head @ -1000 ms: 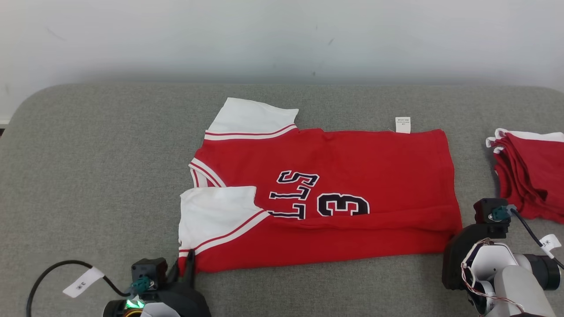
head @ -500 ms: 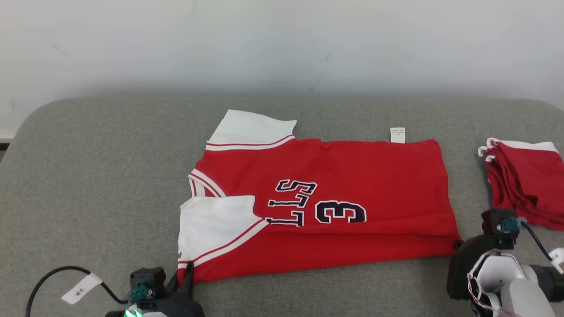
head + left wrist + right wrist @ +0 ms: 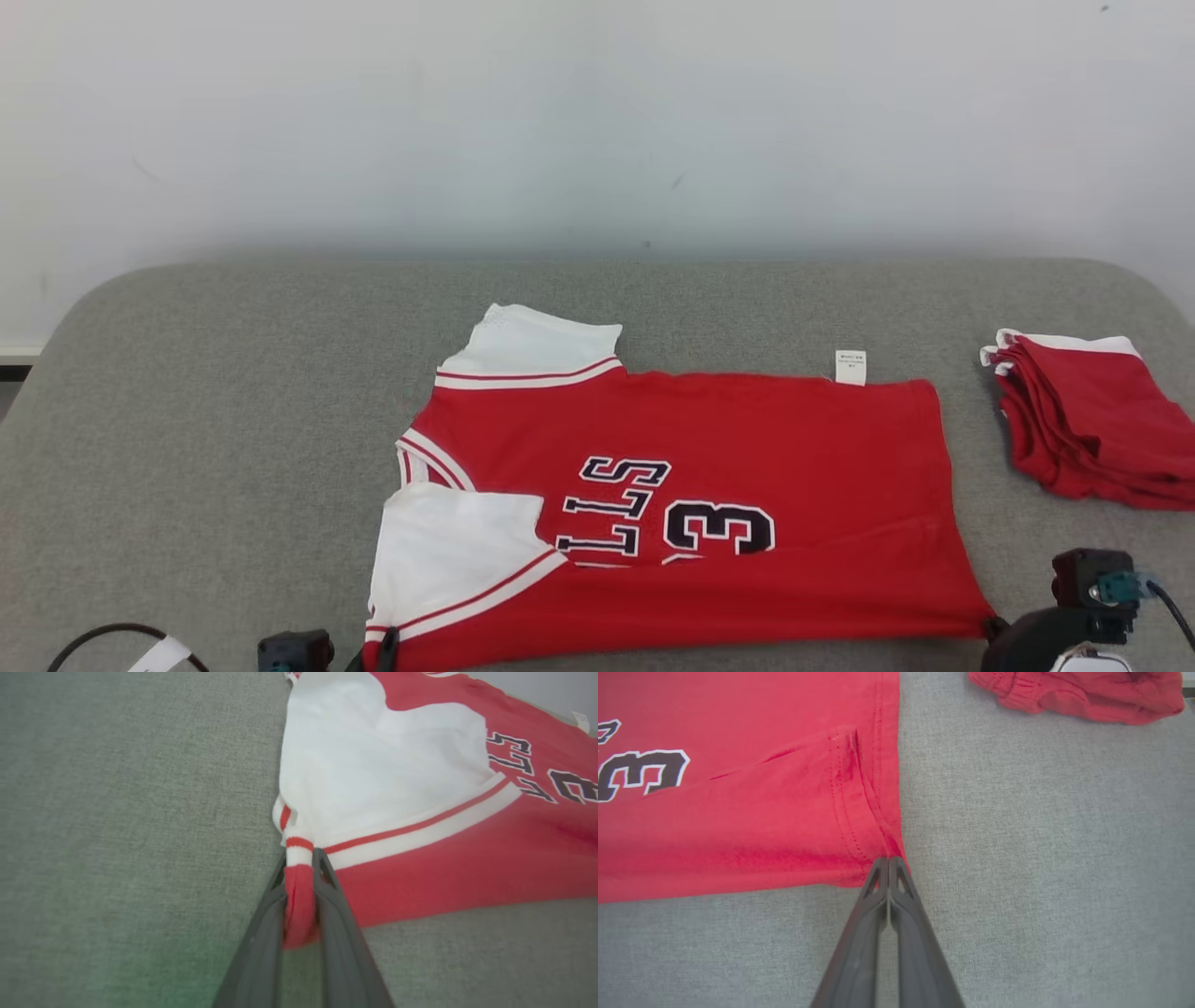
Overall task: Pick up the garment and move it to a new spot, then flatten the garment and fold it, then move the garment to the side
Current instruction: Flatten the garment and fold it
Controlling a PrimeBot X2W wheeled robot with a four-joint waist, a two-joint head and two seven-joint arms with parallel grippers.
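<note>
Evidently a pull towards the robot is in hand: the left jaws pinch the garment (image 3: pixel 747 429) at its shoulder corner, the right jaws, fully closed, at its hem corner; the rest lies flat on the worktop (image 3: pixel 205 392) beyond them. Next, I'd judge, both should pull that edge a little nearer and let go.

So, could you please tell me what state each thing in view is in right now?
jersey: spread on the table, near white sleeve folded over its red body.
left claw: shut on the jersey's near sleeve-side corner.
right claw: shut on the jersey's near hem corner.
red pile: folded, lying apart from the jersey, on the robot's right.
white label: sticking out past the jersey's far edge.
</note>
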